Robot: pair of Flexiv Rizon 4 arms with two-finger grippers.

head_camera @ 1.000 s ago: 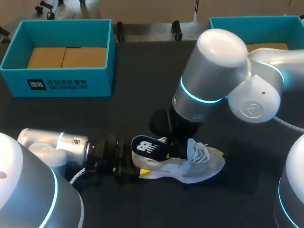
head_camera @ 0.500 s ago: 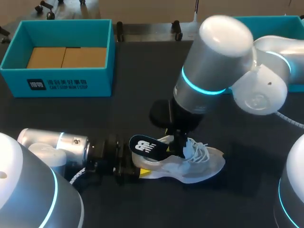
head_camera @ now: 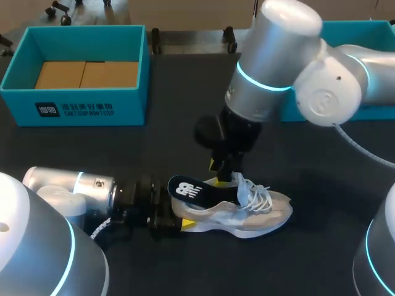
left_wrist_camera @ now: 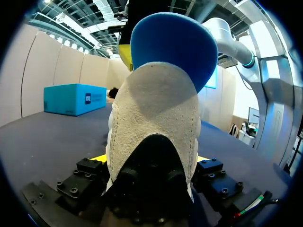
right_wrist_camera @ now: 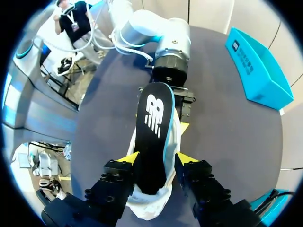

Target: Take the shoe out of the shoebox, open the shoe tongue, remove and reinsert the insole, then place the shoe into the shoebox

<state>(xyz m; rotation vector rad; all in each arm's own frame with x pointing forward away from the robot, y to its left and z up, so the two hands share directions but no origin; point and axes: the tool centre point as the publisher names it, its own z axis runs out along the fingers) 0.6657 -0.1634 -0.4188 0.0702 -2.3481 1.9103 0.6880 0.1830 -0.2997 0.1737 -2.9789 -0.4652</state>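
A pale grey shoe (head_camera: 253,213) lies on its sole on the dark table, toe to the right. A dark blue insole (head_camera: 187,189) with a white logo sticks up and back out of its heel opening. My left gripper (head_camera: 176,221) lies low at the heel, its wide-set fingers against both sides of the heel (left_wrist_camera: 151,123). The insole (left_wrist_camera: 175,42) rises above it. My right gripper (head_camera: 227,174) rises over the shoe's opening, behind the laces. In the right wrist view its yellow tips stand on both sides of the insole (right_wrist_camera: 154,127), but my right gripper (right_wrist_camera: 157,160) is part open, not shut on it.
A teal shoebox (head_camera: 80,108) with a brown cardboard floor stands at the back left. A second teal box (head_camera: 296,28) sits at the back right, partly behind my right arm. Bare table lies in front of and to the right of the shoe.
My right arm has risen and swung back from the shoe's laces, and its fingers have drawn in a little. The insole's raised end has shifted slightly left. The left arm has kept still.
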